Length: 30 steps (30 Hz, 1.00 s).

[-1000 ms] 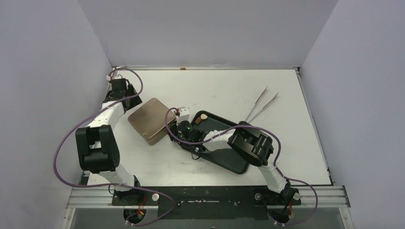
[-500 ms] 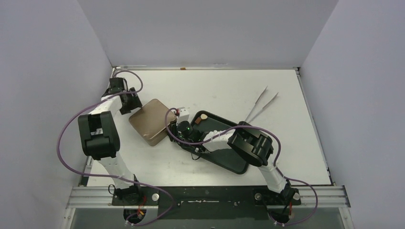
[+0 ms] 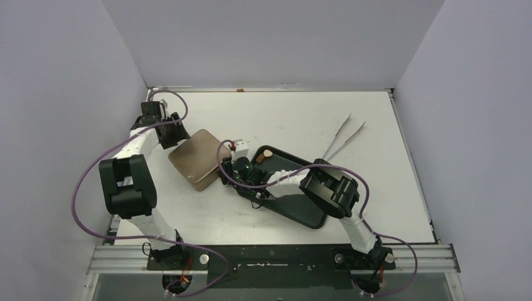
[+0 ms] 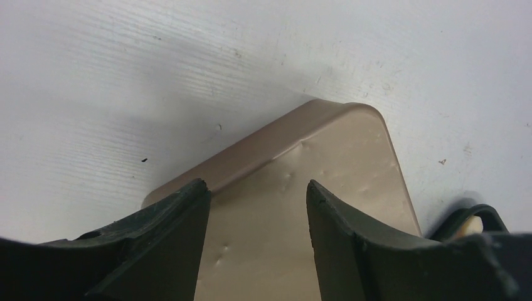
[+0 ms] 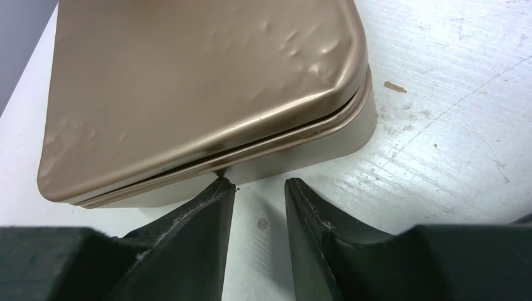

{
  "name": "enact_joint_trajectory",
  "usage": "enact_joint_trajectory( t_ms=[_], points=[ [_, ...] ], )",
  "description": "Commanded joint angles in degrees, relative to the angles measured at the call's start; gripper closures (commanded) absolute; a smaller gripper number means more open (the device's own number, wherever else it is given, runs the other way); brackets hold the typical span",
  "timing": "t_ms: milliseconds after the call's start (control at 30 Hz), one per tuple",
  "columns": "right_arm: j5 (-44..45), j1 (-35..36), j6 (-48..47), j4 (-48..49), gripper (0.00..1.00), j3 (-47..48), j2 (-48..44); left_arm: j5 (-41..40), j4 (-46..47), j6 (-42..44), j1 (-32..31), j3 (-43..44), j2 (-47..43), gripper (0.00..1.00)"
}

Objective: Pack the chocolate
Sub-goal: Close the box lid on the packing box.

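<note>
**Two claws at a closed tin, chocolate waiting on the tray**

Top view, with 12 o'clock at the far edge of the tabletop.

*Hazards.* The left claw has its fingers apart and holds nothing. It hangs over the lid on the tin's 10 o'clock side. Pressing down there while the opposite edge is pried would likely jam the lid or make the tin skid.

The right claw has its fingers a narrow gap apart and is empty. It sits low at the tin's 4 o'clock side, and one tip appears to touch the seam under the lid. A tip that slips off that seam would probably shove the whole tin toward 10 o'clock. A lid that springs free could land on the tray just beside it.

The chocolate shows as one cream piece and one brown piece at the tray's 11 o'clock end, near the right wrist. A careless sweep of that arm could scatter them. Whether more pieces lie under the arm or inside the tin cannot be told. The tongs lie well apart at 2 o'clock.

*Pose.* The left arm is folded, with its elbow at 8 o'clock, its forearm running toward 12 and its wrist turned in toward the tin. The right arm rises from its base at 5 o'clock. Its elbow is above the tray and its forearm stretches low across the tray toward 9 o'clock.
</note>
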Motion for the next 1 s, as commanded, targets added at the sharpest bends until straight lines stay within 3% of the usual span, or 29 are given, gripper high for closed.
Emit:
enact_joint_trajectory(
  t_ms=[0, 200, 267, 433, 567, 700, 967],
  points=[
    [-0.6, -0.6, 0.8, 2.9, 0.62, 1.6, -2.4, 0.6, 3.3, -1.3, 0.3, 0.2, -4.0, 0.44],
    [-2.4, -1.3, 2.2, 1.6, 0.51, -1.1, -8.6, -15.4, 5.7, -3.9, 1.6, -3.2, -11.5, 0.35],
    [-3.2, -1.9, 2.6, 1.5, 0.47, -2.5, -11.1, -17.2, 6.8, -5.0, 2.9, -4.9, -13.8, 0.33],
    [-7.1, -4.8, 3.3, 0.5, 0.32, -3.8, -15.6, -8.0, 9.9, -10.2, 9.6, -10.9, -17.3, 0.32],
    [-11.8, -8.7, 2.4, -3.4, 0.23, -0.3, -14.1, -2.8, 15.2, -11.5, 10.8, -17.5, -20.2, 0.32],
    [-17.6, -11.7, 0.8, -11.4, 0.22, 8.4, -8.7, -1.4, 16.5, -12.1, 10.8, -19.8, -20.2, 0.33],
    [-25.6, -15.2, 1.0, -12.8, 0.34, 14.7, -2.2, 0.8, 18.1, -12.8, 10.7, -21.8, -17.8, 0.41]
  ],
)
